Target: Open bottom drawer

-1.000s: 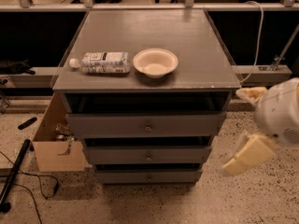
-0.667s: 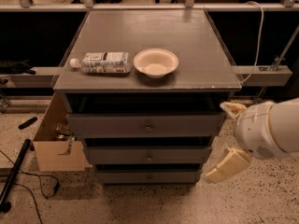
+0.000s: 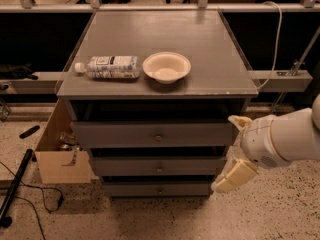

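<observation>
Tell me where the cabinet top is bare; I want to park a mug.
Bare: the cabinet top behind bottle and bowl, and its front right corner. Crowded: front left. The gripper hangs open right of the drawers.

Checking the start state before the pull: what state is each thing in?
bottom drawer: shut, knob untouched.
middle drawer: shut.
top drawer: shut.
gripper: fingers open, holding nothing, right of the drawers.
water bottle: capped, lying on its side.
bowl: upright, empty.
cardboard box: open-topped.
</observation>
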Tool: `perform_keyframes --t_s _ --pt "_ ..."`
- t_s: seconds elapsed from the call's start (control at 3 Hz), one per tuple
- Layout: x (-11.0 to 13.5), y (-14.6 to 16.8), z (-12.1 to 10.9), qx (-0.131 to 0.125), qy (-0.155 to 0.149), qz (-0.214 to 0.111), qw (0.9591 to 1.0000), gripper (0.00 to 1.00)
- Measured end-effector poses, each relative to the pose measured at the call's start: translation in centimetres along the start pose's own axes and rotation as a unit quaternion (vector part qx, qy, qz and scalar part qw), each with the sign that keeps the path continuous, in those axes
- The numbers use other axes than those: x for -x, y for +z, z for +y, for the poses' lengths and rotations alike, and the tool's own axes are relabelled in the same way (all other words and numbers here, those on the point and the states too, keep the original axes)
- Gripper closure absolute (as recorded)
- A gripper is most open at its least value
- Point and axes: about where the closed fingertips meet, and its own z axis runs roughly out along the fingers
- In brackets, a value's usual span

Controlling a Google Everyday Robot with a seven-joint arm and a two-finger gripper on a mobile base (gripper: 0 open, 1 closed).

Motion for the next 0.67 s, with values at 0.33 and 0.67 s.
perform_keyframes --t_s 0.33,0.67 --pt "0.5 -0.1 0.8 0.003 -0.01 -0.006 0.9999 0.0" --pt "-0.2 3.2 1.7 0.027 -0.022 -0.022 0.9991 0.0"
